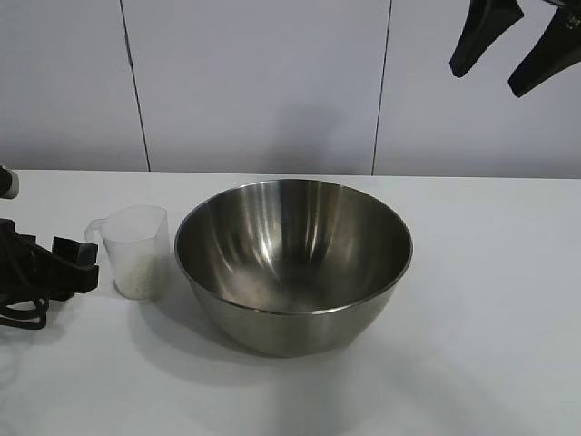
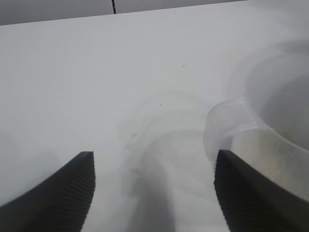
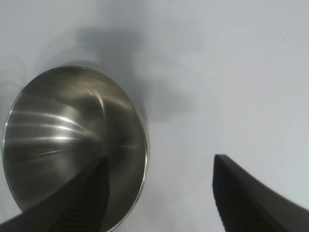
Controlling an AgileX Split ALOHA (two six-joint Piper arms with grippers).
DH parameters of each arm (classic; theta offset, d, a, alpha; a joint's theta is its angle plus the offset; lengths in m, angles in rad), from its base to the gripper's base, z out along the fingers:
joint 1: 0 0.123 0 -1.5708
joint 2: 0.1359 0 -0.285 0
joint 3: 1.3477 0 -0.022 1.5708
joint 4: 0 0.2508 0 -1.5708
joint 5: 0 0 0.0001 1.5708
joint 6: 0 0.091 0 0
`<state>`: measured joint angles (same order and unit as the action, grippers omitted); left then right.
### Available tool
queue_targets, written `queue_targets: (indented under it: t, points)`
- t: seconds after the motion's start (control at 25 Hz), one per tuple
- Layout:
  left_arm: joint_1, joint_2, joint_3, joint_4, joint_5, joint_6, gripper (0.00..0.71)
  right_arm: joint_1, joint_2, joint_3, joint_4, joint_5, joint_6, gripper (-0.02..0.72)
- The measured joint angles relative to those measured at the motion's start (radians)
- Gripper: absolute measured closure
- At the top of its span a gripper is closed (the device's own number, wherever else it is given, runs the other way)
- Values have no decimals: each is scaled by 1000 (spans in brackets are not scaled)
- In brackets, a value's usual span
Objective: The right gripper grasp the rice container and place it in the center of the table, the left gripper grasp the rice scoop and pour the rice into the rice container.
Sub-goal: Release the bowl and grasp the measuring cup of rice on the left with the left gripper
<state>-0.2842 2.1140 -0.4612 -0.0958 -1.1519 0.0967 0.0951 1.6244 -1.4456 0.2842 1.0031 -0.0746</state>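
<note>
While the arms hold nothing, we list:
Rice container [image 1: 292, 263]: table [image 1: 490, 318] centre.
Rice scoop [image 1: 136, 250]: at its nine o'clock, rice [image 1: 138, 282] inside.
Left gripper [image 2: 154, 193]: parted, empty, beside scoop.
Right gripper [image 1: 514, 44]: parted, empty, at one o'clock aloft.

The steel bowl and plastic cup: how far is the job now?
Done: the large round steel bowl stands mid-table, and the open right gripper hangs above, holding nothing. In hand: the open left gripper is beside the small translucent plastic cup, not gripping it. Left: pouring the whitish rice.
</note>
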Motion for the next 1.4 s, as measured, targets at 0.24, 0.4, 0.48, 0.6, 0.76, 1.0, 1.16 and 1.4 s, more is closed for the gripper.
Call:
queue_targets:
  t: [0.24, 0.4, 0.48, 0.6, 0.76, 1.0, 1.16, 1.4]
  points:
    - [0, 2, -31, 1, 0, 0, 203, 0, 0, 0, 0, 0, 0, 271]
    - [0, 2, -39, 2, 0, 0, 203, 0, 0, 0, 0, 0, 0, 271]
    - [0, 2, -42, 2, 0, 0, 203, 0, 0, 0, 0, -1, 0, 271]
    - [0, 2, -46, 2, 0, -1, 229, 0, 0, 0, 0, -1, 0, 271]
    - [0, 2, -56, 15, 0, -1, 328, 0, 0, 0, 0, -5, 0, 271]
    - [0, 2, -56, 102, 0, -5, 660, 0, 0, 0, 0, -7, 0, 272]
    - [0, 0, -56, 108, 0, -26, 698, 0, 0, 0, 0, -9, 0, 272]
    - [0, -140, -56, 105, 13, -38, 701, 0, 0, 0, 0, -26, 0, 272]
